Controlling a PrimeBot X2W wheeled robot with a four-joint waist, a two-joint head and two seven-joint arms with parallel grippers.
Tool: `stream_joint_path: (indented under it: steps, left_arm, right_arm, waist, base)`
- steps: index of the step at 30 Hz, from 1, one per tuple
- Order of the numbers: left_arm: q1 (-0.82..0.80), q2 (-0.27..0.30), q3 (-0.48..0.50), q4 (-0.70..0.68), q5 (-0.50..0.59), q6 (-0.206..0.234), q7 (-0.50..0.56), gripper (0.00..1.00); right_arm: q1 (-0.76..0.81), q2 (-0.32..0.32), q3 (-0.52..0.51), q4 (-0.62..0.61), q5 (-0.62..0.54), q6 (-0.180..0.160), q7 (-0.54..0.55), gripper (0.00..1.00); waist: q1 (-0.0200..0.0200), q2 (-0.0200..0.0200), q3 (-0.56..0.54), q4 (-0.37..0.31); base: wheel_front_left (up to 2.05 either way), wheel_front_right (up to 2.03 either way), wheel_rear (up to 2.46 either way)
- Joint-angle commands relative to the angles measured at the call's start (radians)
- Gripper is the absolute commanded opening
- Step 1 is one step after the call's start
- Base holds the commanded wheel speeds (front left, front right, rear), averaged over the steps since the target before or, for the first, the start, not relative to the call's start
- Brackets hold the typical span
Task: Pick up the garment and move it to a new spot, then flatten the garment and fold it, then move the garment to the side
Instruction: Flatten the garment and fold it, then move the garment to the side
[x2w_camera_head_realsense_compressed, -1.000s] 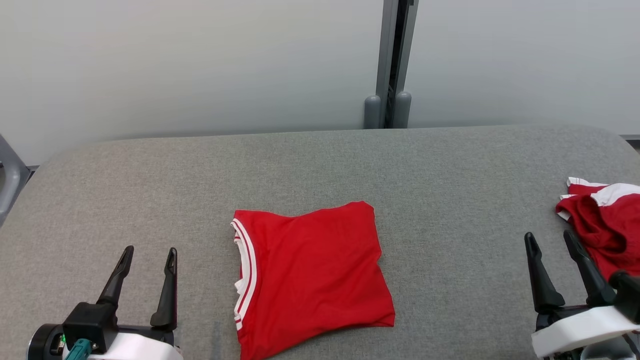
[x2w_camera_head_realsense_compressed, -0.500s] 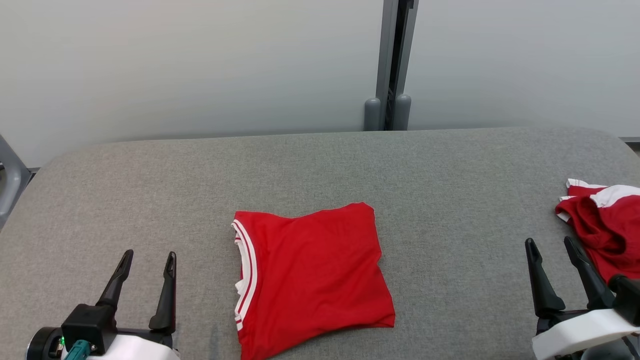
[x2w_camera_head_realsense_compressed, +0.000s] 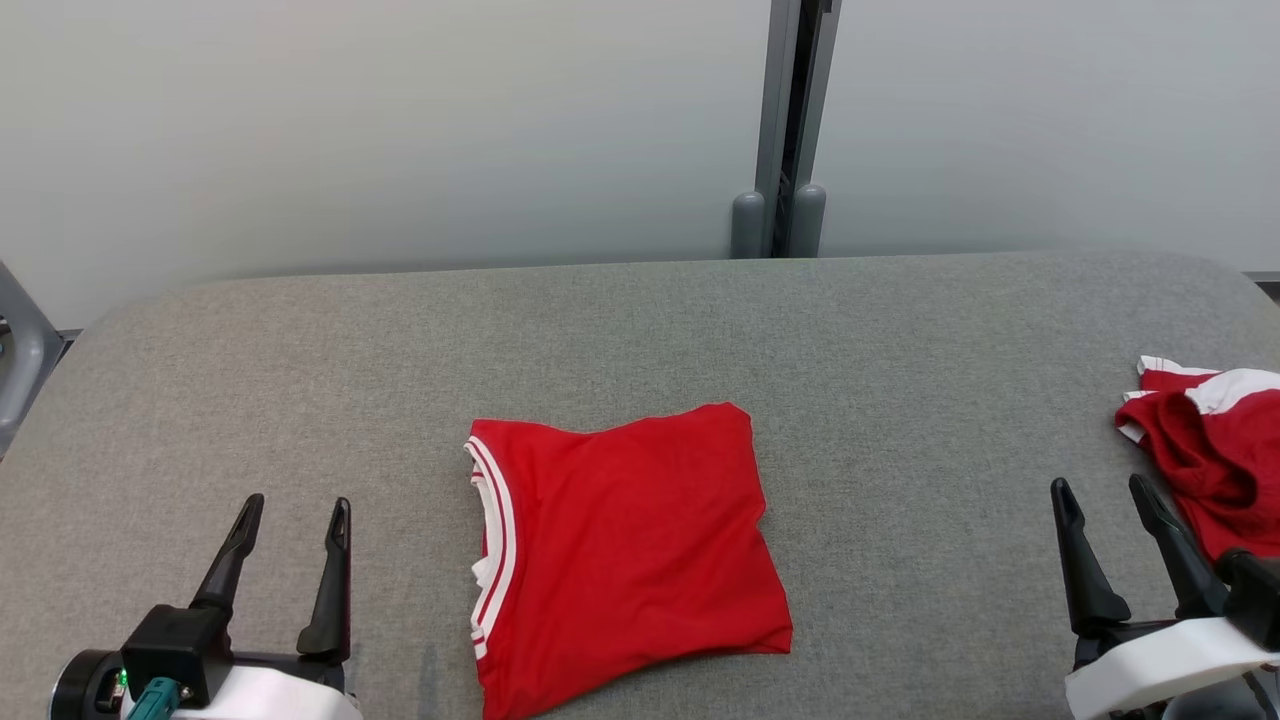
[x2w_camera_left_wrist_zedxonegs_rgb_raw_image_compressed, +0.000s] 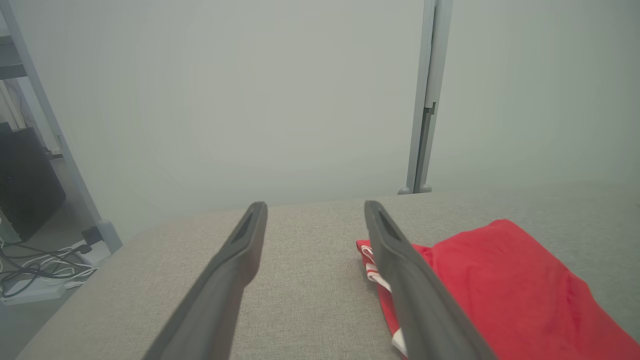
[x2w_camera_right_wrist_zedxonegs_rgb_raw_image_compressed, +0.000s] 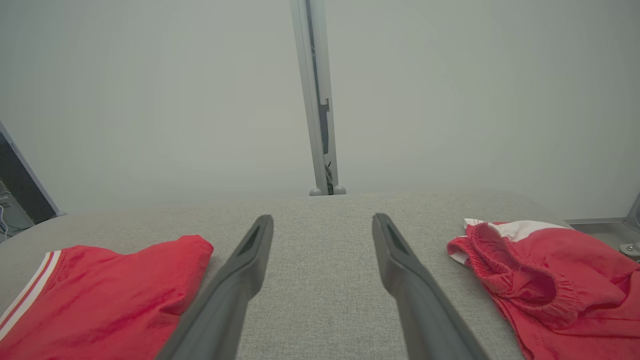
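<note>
Now the folded red garment with white-striped neck trim (x2w_camera_head_realsense_compressed: 625, 555) lies flat at the near middle of the grey fabric-covered table (x2w_camera_head_realsense_compressed: 900, 330), its striped collar edge turned toward the left gripper (x2w_camera_head_realsense_compressed: 298, 503). That gripper hangs near it, fingers spread wide, holding nothing. Over on the other side, the right gripper (x2w_camera_head_realsense_compressed: 1100, 485) is just as wide open and empty, just beside a crumpled red and white garment (x2w_camera_head_realsense_compressed: 1215, 450) at the table's right edge. Behind the table, a grey upright post (x2w_camera_head_realsense_compressed: 790, 120) splits the pale wall.

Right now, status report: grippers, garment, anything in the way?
Left gripper and right gripper open, empty. Folded red garment flat between them. Crumpled red clothing beside right gripper.
</note>
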Motion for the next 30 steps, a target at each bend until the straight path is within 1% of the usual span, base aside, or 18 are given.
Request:
stream_joint_path:
  steps: [1, 11, 14, 17, 23, 27, 30]
  left_arm:
    - [-0.015, 0.008, -0.001, -0.004, -0.004, 0.005, -0.004, 1.00]
    - [-0.022, 0.014, -0.009, -0.015, -0.004, 0.012, -0.007, 1.00]
    - [-0.044, 0.011, -0.017, -0.023, 0.000, 0.012, -0.010, 1.00]
    - [-0.068, 0.006, -0.029, -0.029, 0.005, 0.009, -0.016, 1.00]
    - [-0.123, -0.014, -0.057, -0.026, 0.011, 0.004, -0.036, 1.00]
    - [-0.155, -0.025, -0.073, -0.008, 0.008, -0.003, -0.050, 1.00]
    - [-0.182, -0.035, -0.082, 0.009, 0.006, -0.009, -0.060, 1.00]
  right_arm:
    - [0.001, -0.003, -0.002, 0.001, -0.003, 0.001, 0.001, 1.00]
    - [-0.005, -0.012, -0.006, -0.005, -0.013, 0.001, 0.016, 1.00]
    - [-0.030, -0.031, 0.004, -0.013, -0.025, 0.001, 0.035, 1.00]
    - [-0.062, -0.054, 0.038, -0.014, -0.033, 0.001, 0.073, 1.00]
    - [-0.143, -0.105, 0.196, 0.020, -0.016, 0.001, 0.155, 1.00]
    - [-0.193, -0.129, 0.309, 0.077, 0.017, 0.000, 0.213, 1.00]
    - [-0.234, -0.135, 0.372, 0.118, 0.039, 0.000, 0.239, 1.00]
  waist:
    - [0.0000, 0.0000, 0.001, 0.000]
    - [0.0000, 0.0000, 0.013, 0.009]
    - [0.0000, 0.0000, 0.039, 0.027]
    - [0.0000, 0.0000, 0.075, 0.058]
    - [0.0000, 0.0000, 0.143, 0.131]
    - [0.0000, 0.0000, 0.180, 0.171]
    - [0.0000, 0.0000, 0.207, 0.193]
  base:
    - [0.00, 0.00, 0.00]
    - [0.00, 0.00, 0.00]
    - [0.00, 0.00, 0.00]
    - [0.00, 0.00, 0.00]
    - [0.00, 0.00, 0.00]
    - [0.00, 0.00, 0.00]
    - [0.00, 0.00, 0.00]
